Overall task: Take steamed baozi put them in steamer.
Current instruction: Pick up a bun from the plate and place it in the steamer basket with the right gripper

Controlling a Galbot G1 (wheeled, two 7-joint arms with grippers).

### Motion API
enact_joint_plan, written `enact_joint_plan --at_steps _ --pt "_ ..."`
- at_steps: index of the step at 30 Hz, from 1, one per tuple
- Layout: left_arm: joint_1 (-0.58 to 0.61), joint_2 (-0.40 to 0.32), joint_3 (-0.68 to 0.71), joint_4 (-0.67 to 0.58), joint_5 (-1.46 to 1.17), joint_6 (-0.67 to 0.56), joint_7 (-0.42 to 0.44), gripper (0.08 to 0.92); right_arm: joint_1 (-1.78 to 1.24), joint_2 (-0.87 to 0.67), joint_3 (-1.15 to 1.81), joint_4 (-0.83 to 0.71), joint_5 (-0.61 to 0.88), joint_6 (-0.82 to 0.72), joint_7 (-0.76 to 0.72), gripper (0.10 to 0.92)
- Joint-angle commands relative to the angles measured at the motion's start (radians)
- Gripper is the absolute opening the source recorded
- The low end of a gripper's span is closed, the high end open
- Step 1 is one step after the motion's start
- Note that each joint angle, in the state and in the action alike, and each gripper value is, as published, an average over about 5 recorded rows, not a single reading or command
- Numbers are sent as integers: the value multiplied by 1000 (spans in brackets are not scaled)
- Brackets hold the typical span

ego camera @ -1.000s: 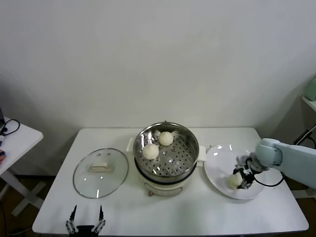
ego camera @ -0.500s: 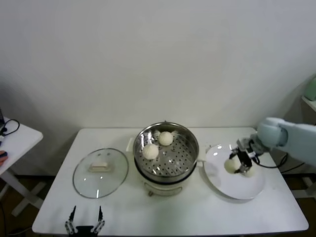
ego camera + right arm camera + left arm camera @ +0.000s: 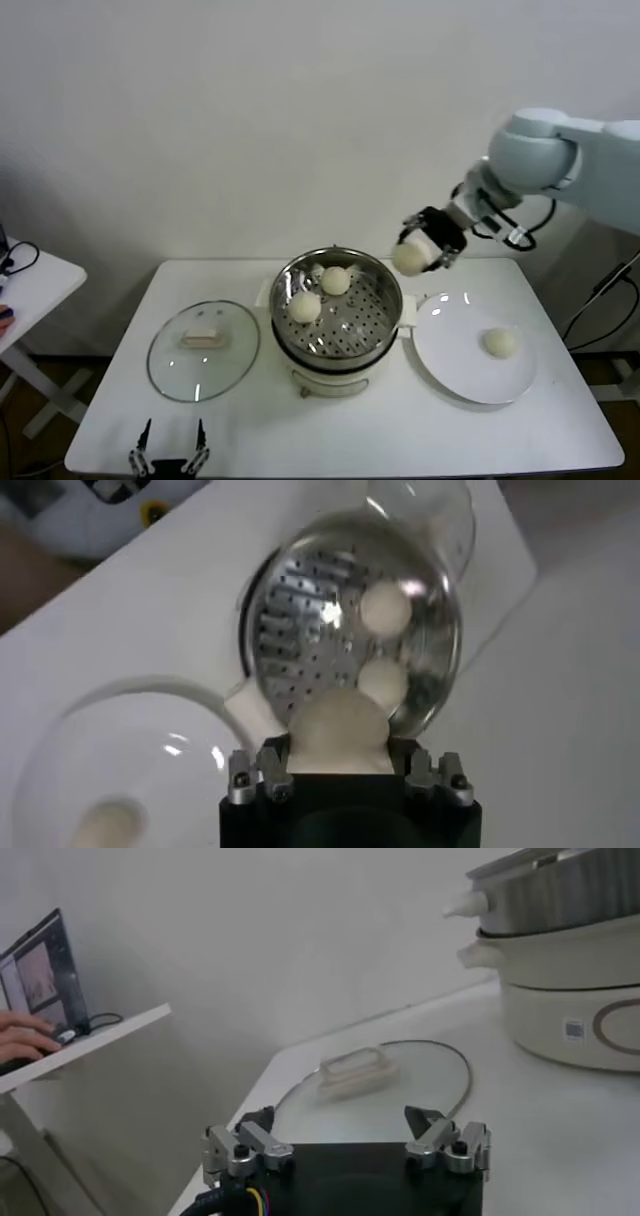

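Baozi number three (image 3: 409, 258) is up in the air, pinched in the right gripper (image 3: 424, 248), hanging just past the right rim of the steamer (image 3: 385, 272) and well above the surface (image 3: 560, 420).

Sweeping from the left: the left gripper (image 3: 170, 461) sits parked low at the front edge, its fingers (image 3: 240, 1145) spread wide with nothing between them. Just beyond it lies the glass lid (image 3: 204, 349), flat on the surface. Next comes the steamer on its cream pot base (image 3: 330, 380), with two baozi (image 3: 305, 306) resting side by side on the perforated floor, toward the back left. Then the lifted bun, and finally the white plate (image 3: 450, 350) with one last baozi (image 3: 499, 342) on its right half.

The right wrist view looks straight down past the clamped bun (image 3: 337, 730) and shows the steamer's holes below it, with the two buns inside. The left wrist view catches the lid's handle (image 3: 355, 1071) and the pot's side wall (image 3: 570, 1018).
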Motion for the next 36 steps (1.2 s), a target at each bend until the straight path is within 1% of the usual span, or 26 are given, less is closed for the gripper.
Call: enact_joint_plan --at_steps 1,5,9,11,22,33,36 --pt "-1 -2 0 -3 -1 0 -1 823 -59 237 103 176 -206 130 8 651" --pt "-1 -5 -1 -7 -1 -1 -3 823 -205 317 93 132 -331 114 18 653" --pt "-1 -7 -4 -9 -1 -2 -4 823 -322 349 92 58 -427 109 28 651" --pt "-2 -8 -6 -7 -1 -2 -4 823 -369 354 86 30 -452 107 36 648" --pt "-8 -11 -18 6 -2 -3 -7 823 -496 348 75 -71 -519 100 47 636" --pt "-8 -12 -19 8 -2 -3 -10 823 -546 370 112 -135 -516 103 45 636" --pt "-8 -13 -20 8 -2 -3 -11 823 -533 364 117 -133 -490 106 41 659"
